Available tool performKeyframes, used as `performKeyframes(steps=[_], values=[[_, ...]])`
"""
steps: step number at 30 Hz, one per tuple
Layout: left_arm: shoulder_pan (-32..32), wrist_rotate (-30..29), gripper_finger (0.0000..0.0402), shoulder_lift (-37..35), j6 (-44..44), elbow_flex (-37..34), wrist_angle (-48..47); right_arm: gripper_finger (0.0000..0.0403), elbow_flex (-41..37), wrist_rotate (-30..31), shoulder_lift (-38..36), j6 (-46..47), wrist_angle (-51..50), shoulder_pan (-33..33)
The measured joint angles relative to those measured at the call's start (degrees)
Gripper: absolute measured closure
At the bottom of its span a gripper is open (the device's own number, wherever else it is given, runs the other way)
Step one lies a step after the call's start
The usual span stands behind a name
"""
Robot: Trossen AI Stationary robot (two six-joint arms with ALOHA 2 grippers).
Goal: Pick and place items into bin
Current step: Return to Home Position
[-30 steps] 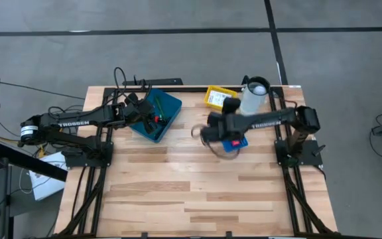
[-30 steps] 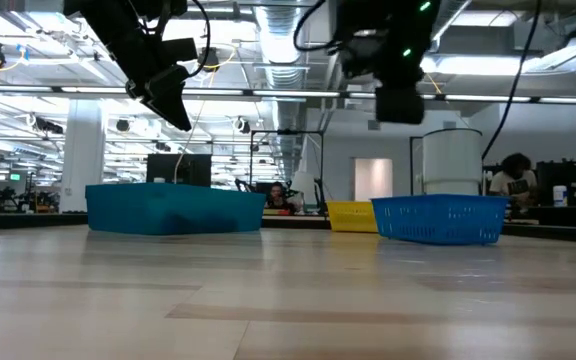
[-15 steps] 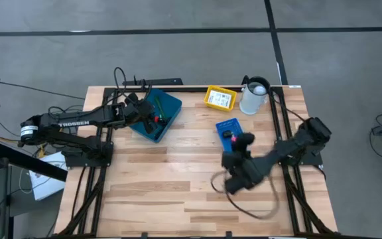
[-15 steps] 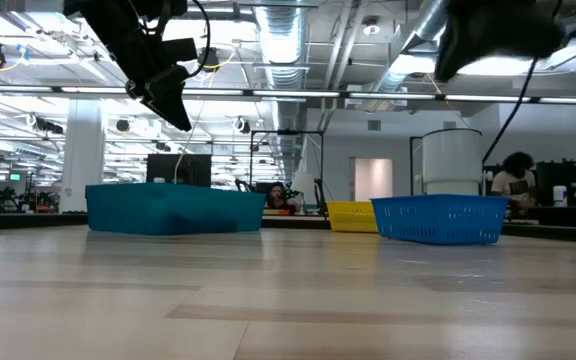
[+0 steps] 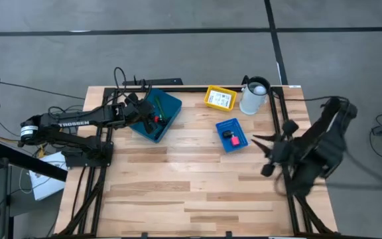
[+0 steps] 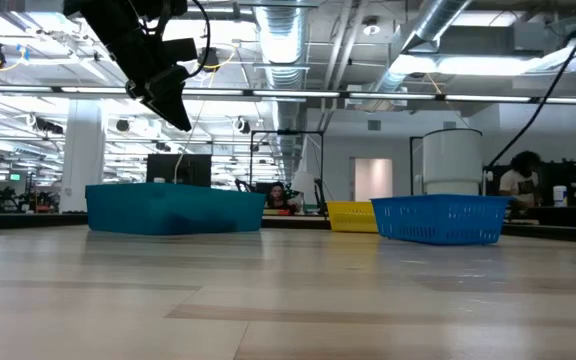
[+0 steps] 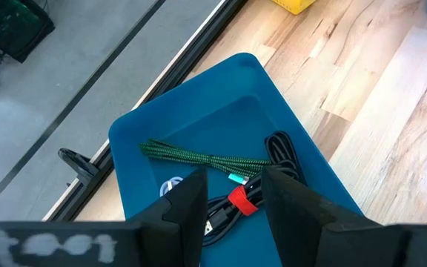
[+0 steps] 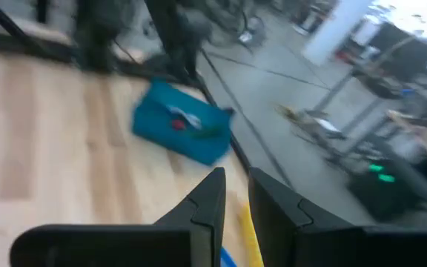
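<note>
Swinging back to bench (image 5: 178, 192) right edge, right gripper (image 8: 236, 182) slightly open, empty; left gripper (image 7: 232, 178), released, over teal bin (image 7: 221, 111); sorting looks done.

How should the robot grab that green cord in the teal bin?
Pinch the green cord around the middle of its straight bundle, coming down from above. It lies flat on the floor of the teal bin, whose walls block a sideways reach. Set the left hand across it, away from the end beside the black cable, so probably only the green one lifts.
</note>
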Motion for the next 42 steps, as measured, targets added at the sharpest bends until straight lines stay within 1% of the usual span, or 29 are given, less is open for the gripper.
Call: performKeyframes(steps=[2,4,5,6,7,8,9,10,11,12,13,14,15,17,21,24,27,29,30,33,35,37,40,42], values=[[0.0,0.0,0.0282,0.0,0.0,0.0,0.0,0.0348,-0.02,-0.22,-3.18,-4.1,4.57,1.46],[0.01,0.0,0.0282,0.0,0.0,0.0,0.0,0.0348,-0.66,-2.56,-5.85,-11.44,12.25,2.04],[0.0,0.01,0.0282,-0.02,0.0,0.0,0.0,0.0348,-1.88,-5.09,-7.22,-17.3,18.14,1.95],[-0.01,0.0,0.0282,-0.02,0.0,0.0,0.0,0.0348,-3.69,-9.15,-8.68,-24.03,25.16,1.49],[0.01,0.0,0.0282,-0.02,0.0,0.0,0.0,0.0348,-5.99,-15.73,-10.15,-31.49,33.04,0.52],[0.01,0.01,0.0282,-0.02,0.0,0.0,0.0,0.0348,-8.6,-24.84,-11.65,-40.16,41.37,-1.04],[0.01,0.02,0.0282,-0.01,0.0,0.0,0.0,0.0348,-11.23,-36.11,-13.17,-48.13,48.38,-3.18],[0.01,0.01,0.0282,0.0,0.0,0.0,0.0,0.0348,-13.8,-50.04,-14.6,-55.62,54.07,-5.73],[-0.01,0.01,0.0282,-0.01,0.0,0.0,0.0,0.0348,-15.74,-64.17,-15.83,-61.26,56.84,-8.69],[0.0,0.01,0.0282,-0.01,0.0,0.0,0.0,0.0348,-17.03,-75.36,-16.92,-64.28,57.14,-11.92],[0.01,0.01,0.0282,-0.02,0.0,0.0,0.0,0.0348,-17.7,-83.93,-18.07,-65.47,55.16,-15.4],[0.01,0.0,0.0282,0.0,0.0,0.0,0.0,0.0348,-18.03,-88.83,-19.39,-65.62,52.38,-18.88],[-0.01,0.0,0.0282,-0.02,0.0,0.0,0.0,0.0348,-18.47,-91.54,-21.06,-65.32,49.74,-22.11],[-0.01,0.02,0.0282,-0.02,0.0,0.0,0.0,0.0348,-20.3,-93.51,-24.9,-65.02,48.96,-27.9],[0.01,0.0,0.0282,0.0,0.0,0.0,0.0,0.0348,-24.82,-94.23,-32.21,-66.11,50.22,-36.77],[0.01,0.02,0.0282,-0.02,0.0,0.0,0.0,0.0348,-30.21,-94.36,-38.36,-66.32,52.89,-41.01],[0.01,0.01,0.0282,-0.02,0.0,0.0,0.0,0.0348,-37.16,-93.8,-46.15,-62.31,60.09,-42.73],[-0.01,0.0,0.0282,-0.01,0.0,0.0,0.0,0.0348,-42.36,-91.24,-51.26,-59.52,65.12,-43.23],[0.0,0.0,0.0282,-0.01,0.0,0.0,0.0,0.0348,-44.79,-88.56,-53.52,-57.95,67.18,-43.56],[0.01,0.0,0.0282,-0.02,0.0,0.0,0.0,0.0348,-51.53,-77.21,-60.27,-53.82,69.37,-44.15],[0.01,0.0,0.0282,0.0,0.0,0.0,0.0,0.0348,-55.15,-71.73,-64.46,-52.5,70.53,-44.28],[0.0,0.01,0.0282,-0.02,0.0,0.0,-0.04,0.0348,-58.63,-69.16,-68.27,-51.68,72.13,-44.19],[0.01,0.04,0.0282,0.0,0.0,0.0,-0.02,0.0348,-62.99,-68.51,-73.36,-51.47,73.83,-44.19],[0.0,0.0,0.0282,-0.01,0.0,0.0,0.0,0.0348,-65.23,-68.34,-73.47,-51.51,75.36,-44.23]])
